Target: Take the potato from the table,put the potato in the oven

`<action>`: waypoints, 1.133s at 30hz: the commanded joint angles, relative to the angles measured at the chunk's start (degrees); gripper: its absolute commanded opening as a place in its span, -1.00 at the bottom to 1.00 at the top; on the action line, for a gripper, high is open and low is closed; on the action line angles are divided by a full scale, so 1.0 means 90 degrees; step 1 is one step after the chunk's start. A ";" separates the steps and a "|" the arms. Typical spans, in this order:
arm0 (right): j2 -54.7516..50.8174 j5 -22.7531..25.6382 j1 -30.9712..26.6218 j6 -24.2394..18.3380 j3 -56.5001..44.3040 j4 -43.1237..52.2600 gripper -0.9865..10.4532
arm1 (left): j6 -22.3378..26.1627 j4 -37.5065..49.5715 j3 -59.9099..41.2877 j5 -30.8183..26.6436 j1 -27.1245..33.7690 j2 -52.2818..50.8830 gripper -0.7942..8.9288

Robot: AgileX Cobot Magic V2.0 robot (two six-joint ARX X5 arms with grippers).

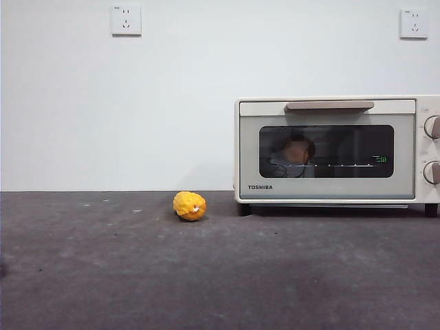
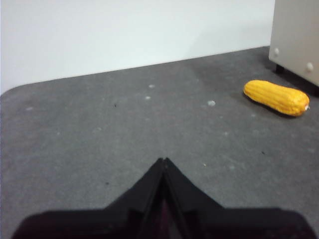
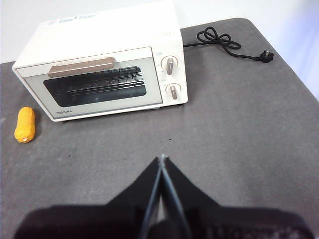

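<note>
Both arms are hanging back here. The left end effector (image 2: 163,162) hovers over a bare stretch of the worktop (image 1: 103,275) with its jaws pressed together, nothing between them. The right end effector (image 3: 162,158) is the same, jaws together and nothing in them, sitting above the worktop on the near side of the oven (image 1: 326,113) and well apart from it.

The oven stands at the far right of the worktop with its door shut and its handle (image 1: 329,106) across the top of the door. Behind the glass in the front view we can make out a dim brownish rounded shape (image 1: 297,148). We honestly cannot tell whether that is the potato or only a reflection. The right wrist view shows only the wire rack (image 3: 97,82) through the glass. Either way it is well apart from both end effectors.

A yellow corn cob (image 1: 190,205) lies on the worktop just left of the oven, near its left foot. It is to the right of the left end effector and farther back. The oven's black cable (image 3: 224,42) lies unplugged on the worktop to the right of the oven.
</note>
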 commanded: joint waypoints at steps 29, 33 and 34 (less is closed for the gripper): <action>-0.0012 0.0797 -0.0073 -0.0347 -0.0027 0.0022 -0.83 | -0.0204 -0.0153 -0.0063 -0.0010 -0.0029 0.0061 -0.84; -0.0015 0.1292 -0.0396 -0.0350 -0.0046 0.0236 -0.83 | -0.0204 -0.0153 -0.0063 -0.0010 -0.0029 0.0063 -0.84; -0.0024 0.1304 -0.0517 -0.0352 -0.0068 0.0347 -0.83 | -0.0204 -0.0153 -0.0063 -0.0010 -0.0029 0.0063 -0.84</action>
